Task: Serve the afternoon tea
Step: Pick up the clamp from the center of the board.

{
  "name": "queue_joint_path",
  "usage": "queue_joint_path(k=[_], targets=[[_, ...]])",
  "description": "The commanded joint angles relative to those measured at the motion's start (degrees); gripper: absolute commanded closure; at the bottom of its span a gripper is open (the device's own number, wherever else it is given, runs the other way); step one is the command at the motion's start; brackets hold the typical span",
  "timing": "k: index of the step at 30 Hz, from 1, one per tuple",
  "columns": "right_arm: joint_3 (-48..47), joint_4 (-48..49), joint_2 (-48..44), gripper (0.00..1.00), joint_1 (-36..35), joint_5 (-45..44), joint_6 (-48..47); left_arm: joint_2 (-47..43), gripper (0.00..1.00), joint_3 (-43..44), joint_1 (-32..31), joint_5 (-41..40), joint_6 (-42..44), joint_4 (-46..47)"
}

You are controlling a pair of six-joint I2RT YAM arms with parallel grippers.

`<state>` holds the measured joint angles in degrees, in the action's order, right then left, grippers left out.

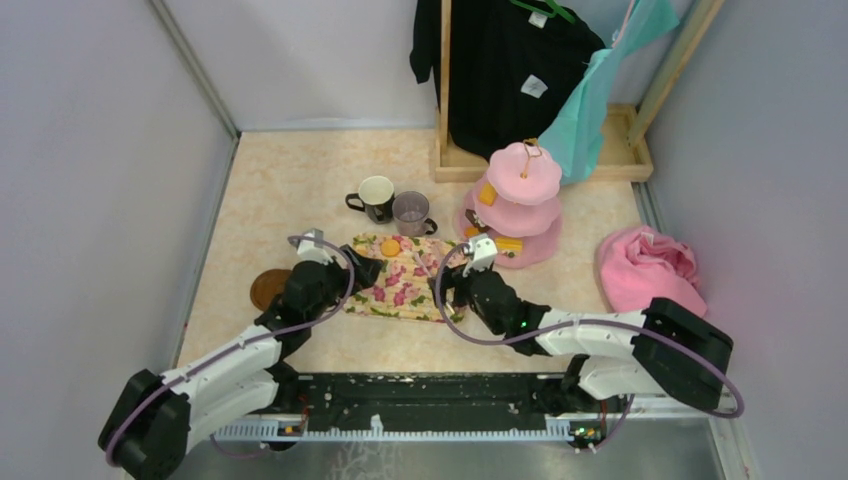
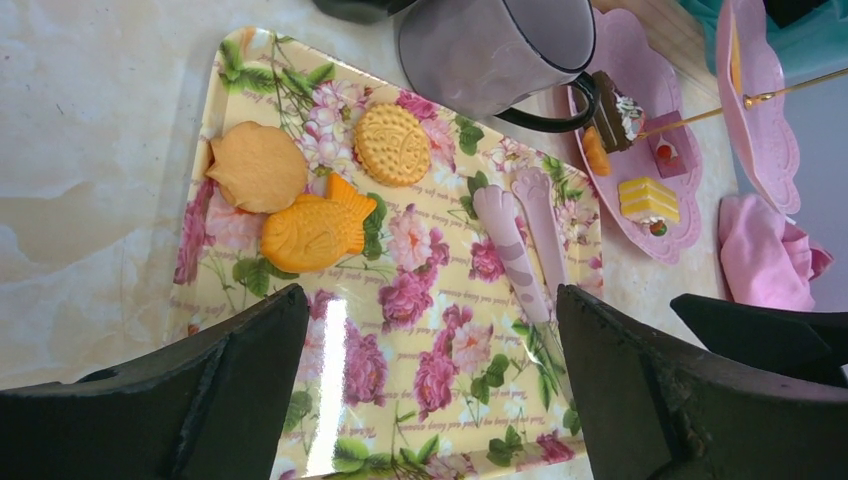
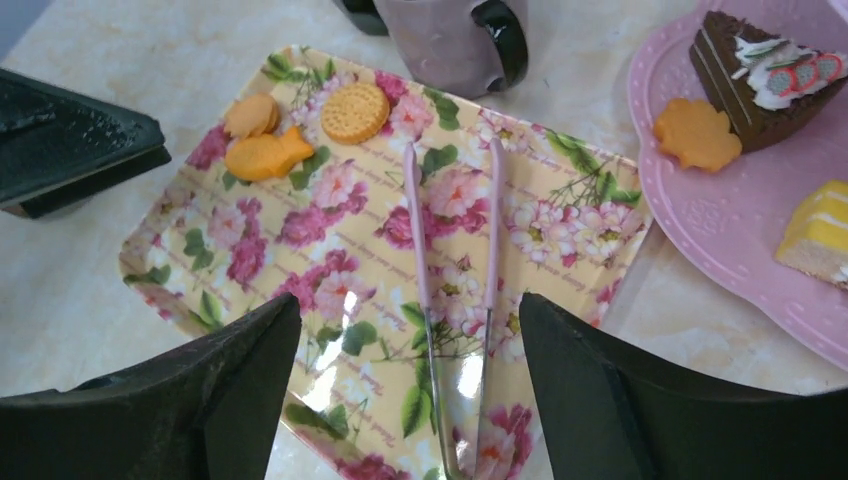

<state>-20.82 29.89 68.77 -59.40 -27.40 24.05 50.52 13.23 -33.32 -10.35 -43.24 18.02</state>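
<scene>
A flower-patterned tray (image 1: 400, 290) lies between my grippers. It holds three orange snacks: a shell shape (image 2: 257, 166), a fish (image 2: 315, 228) and a round biscuit (image 2: 392, 144), also in the right wrist view (image 3: 355, 112). Pink tongs (image 3: 415, 230) lie on the tray. The pink three-tier stand (image 1: 520, 200) carries a brown cake slice (image 3: 765, 75), an orange cookie (image 3: 697, 133) and a yellow cake (image 3: 820, 235). The black mug (image 1: 375, 197) and the smoky mug (image 1: 410, 212) stand behind the tray. A brown coaster (image 1: 268, 288) lies at the left. My left gripper (image 2: 430, 300) and right gripper (image 3: 408, 305) are open and empty over the tray's left and right sides.
A wooden clothes rack with a black shirt (image 1: 510, 70) stands at the back. A pink cloth heap (image 1: 650, 268) lies at the right. Grey walls close in both sides. My left gripper's finger (image 3: 70, 140) shows beside the tray's left corner.
</scene>
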Motion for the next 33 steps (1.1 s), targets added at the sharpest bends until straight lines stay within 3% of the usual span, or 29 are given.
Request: queue_joint_path(k=[1,9,16,33], targets=[[-3.6,7.1,3.7,0.16,-0.1,5.2,-1.6,1.9,0.01,-1.2,0.4,0.2,-0.4,5.0],[-5.9,0.7,11.1,0.24,-0.1,1.5,-2.5,-1.0,0.01,-2.4,0.4,-1.2,0.4,4.5],[-9.2,-6.9,14.4,0.25,-0.1,-2.6,-2.4,-2.8,0.01,-3.8,0.4,-2.7,-0.6,4.3],[-15.8,-15.4,21.6,0.27,2.5,2.1,-0.9,-6.1,0.01,-3.6,0.4,-4.3,-1.3,1.9]])
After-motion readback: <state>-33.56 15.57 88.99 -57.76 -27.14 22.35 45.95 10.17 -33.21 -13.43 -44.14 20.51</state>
